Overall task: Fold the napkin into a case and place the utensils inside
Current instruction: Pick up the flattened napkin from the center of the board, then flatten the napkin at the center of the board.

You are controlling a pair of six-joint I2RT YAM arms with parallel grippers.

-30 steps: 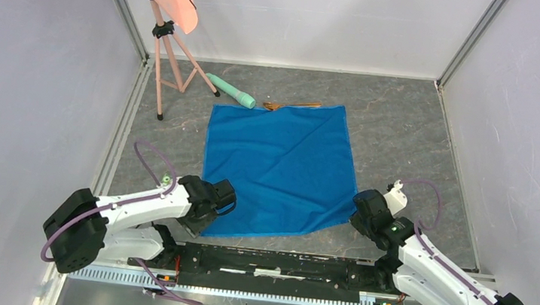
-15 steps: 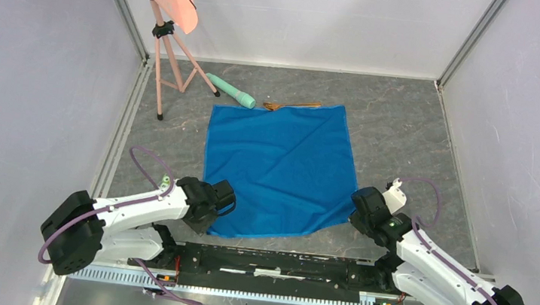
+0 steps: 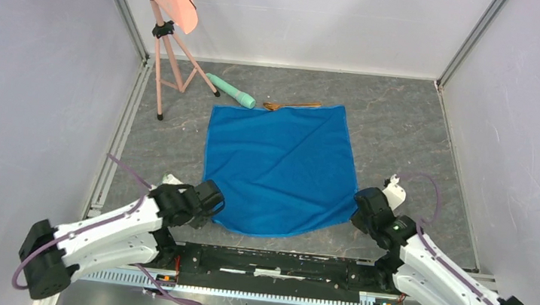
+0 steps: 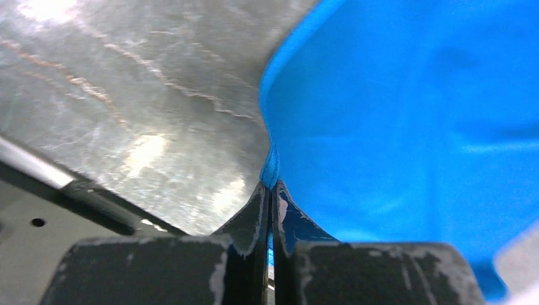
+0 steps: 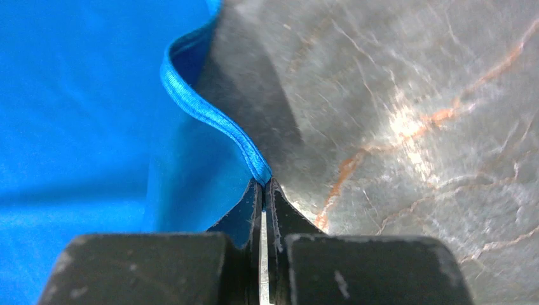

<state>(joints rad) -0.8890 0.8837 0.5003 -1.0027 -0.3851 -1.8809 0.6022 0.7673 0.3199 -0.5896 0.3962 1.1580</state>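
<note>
The napkin [image 3: 277,165] lies spread on the middle of the table [image 3: 406,121]. The utensils [image 3: 292,106] lie along its far edge, with the cylinder [image 3: 231,92] just left of them and the tripod [image 3: 167,58] farther left. The left gripper [image 4: 271,187] pinches the napkin's near-left corner and the right gripper [image 5: 264,184] its near-right corner.

Left hand [image 4: 270,192]: open a second ago, now pinched on the hem of the napkin [image 3: 281,165] at its near-left corner.
Left arm [image 3: 108,226]: swung back and to the left, its elbow nearer the bottom edge of the top view.
Napkin corner: earlier a sharp point, now rounded and gathered at the hand.
</note>
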